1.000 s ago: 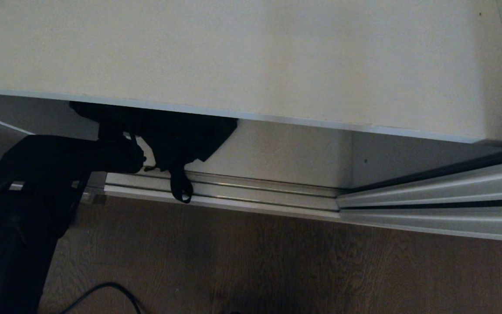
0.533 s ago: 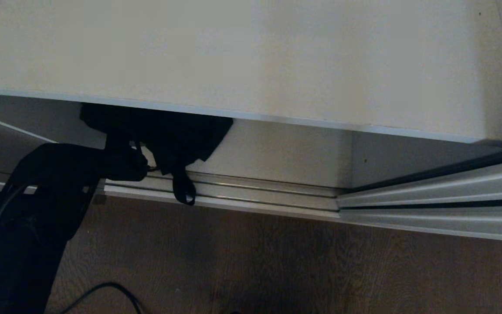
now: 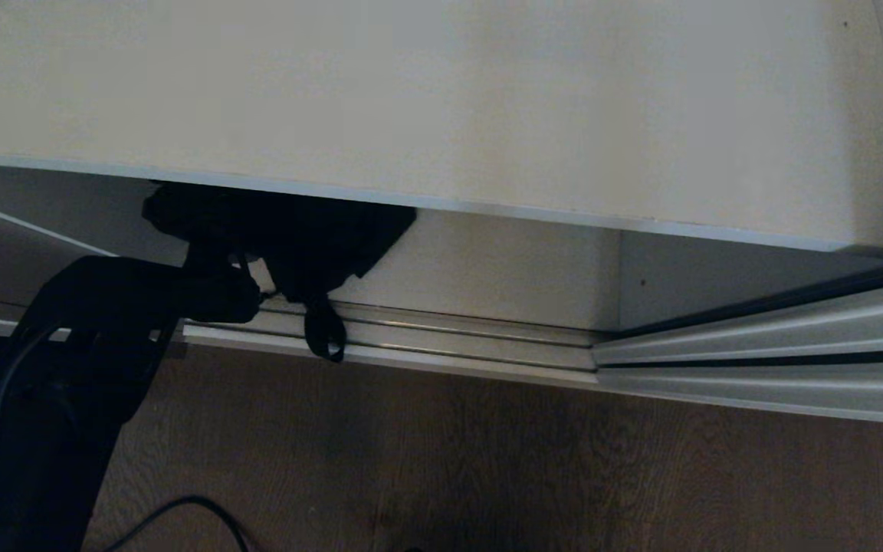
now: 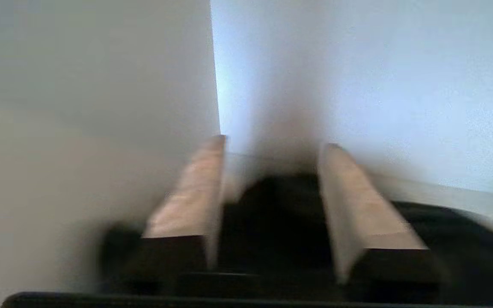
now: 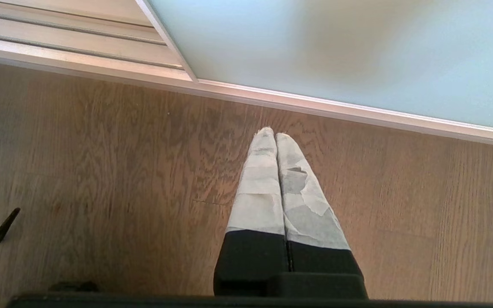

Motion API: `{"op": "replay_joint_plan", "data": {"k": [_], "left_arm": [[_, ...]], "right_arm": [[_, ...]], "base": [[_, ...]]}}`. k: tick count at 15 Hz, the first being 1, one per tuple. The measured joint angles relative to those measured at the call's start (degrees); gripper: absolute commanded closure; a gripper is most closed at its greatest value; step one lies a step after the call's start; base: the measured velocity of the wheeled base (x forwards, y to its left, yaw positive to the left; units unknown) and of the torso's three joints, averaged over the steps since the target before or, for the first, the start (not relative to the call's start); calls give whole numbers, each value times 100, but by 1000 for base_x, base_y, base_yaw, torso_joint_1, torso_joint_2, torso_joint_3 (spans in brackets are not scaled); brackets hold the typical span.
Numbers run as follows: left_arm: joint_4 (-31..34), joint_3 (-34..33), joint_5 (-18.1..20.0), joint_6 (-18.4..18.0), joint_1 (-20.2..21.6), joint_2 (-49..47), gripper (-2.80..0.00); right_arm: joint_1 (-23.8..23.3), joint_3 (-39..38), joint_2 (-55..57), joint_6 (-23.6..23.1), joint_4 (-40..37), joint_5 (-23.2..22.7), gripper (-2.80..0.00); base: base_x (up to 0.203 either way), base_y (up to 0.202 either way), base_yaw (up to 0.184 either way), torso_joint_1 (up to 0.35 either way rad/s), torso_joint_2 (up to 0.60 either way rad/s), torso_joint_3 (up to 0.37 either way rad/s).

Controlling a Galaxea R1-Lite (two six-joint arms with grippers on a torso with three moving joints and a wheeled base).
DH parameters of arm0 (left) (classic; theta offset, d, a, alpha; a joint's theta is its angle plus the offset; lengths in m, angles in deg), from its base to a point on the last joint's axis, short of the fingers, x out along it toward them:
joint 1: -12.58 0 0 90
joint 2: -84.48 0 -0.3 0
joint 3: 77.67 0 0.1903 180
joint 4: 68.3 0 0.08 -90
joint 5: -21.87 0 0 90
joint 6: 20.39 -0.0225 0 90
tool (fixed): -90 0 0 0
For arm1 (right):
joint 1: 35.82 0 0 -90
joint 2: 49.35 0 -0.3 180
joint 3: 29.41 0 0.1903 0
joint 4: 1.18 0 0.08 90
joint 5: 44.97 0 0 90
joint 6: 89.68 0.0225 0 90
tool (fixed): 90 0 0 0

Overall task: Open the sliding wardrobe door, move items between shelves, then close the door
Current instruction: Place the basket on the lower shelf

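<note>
The left claw [image 4: 272, 147] has its two tan fingers [image 4: 186, 201] standing apart, with dark fabric of the one black bag [image 4: 274, 214] between them at their base; whether either finger touches it cannot be told through the blur. In the head view the left claw [image 3: 246, 295] reaches in under the upper shelf [image 3: 441, 100], right beside the black bag [image 3: 288, 234], which lies on the lower shelf [image 3: 487, 268] of the wardrobe, half hidden under the upper board's front edge. One strap loop [image 3: 324, 337] of the bag hangs down over the floor track [image 3: 449, 345].

The right claw [image 5: 275, 137] hangs apart from all this above the wooden floor [image 5: 101, 171], its two pale wrapped fingers [image 5: 259, 184] pressed together on nothing.

Two white shelves show, one above the other, with a white side wall [image 3: 687, 284] at the right. One sliding wardrobe door [image 5: 336, 47] of frosted blue-green glass stands pushed to the right, its cream frame meeting the floor. The metal track has two grooves. The floor is brown wood grain, and one dark cable [image 3: 181, 514] curls across it near the left arm.
</note>
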Motion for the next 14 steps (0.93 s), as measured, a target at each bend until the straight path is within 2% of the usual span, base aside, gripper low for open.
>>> {"op": "replay_joint_plan", "data": {"k": [2, 4, 6, 8, 11, 12, 14], "left_arm": [[53, 0, 117, -7, 32, 11, -280], [337, -4, 371, 18, 46, 44, -280], [673, -6, 423, 80, 51, 125, -280], [1254, -15, 412, 314, 43, 202, -280], [2559, -26, 508, 809, -26, 260, -280], [3100, -28, 600, 1050, -62, 277, 0], [4097, -35, 680, 1415, -151, 347, 0]], "right_arm": [[0, 0, 0, 0, 0, 0, 0], [0, 0, 0, 0, 0, 2, 0], [0, 0, 0, 1, -2, 2, 0], [0, 0, 0, 0, -2, 0, 0], [0, 0, 0, 0, -1, 0, 0], [0, 0, 0, 1, -2, 0, 0], [0, 0, 0, 1, 0, 0, 0]], "base": [[0, 0, 0, 0, 0, 0], [0, 0, 0, 0, 0, 0], [0, 0, 0, 0, 0, 0], [0, 0, 0, 0, 0, 0], [0, 0, 0, 0, 0, 0], [0, 0, 0, 0, 0, 0], [0, 0, 0, 0, 0, 0]]}}
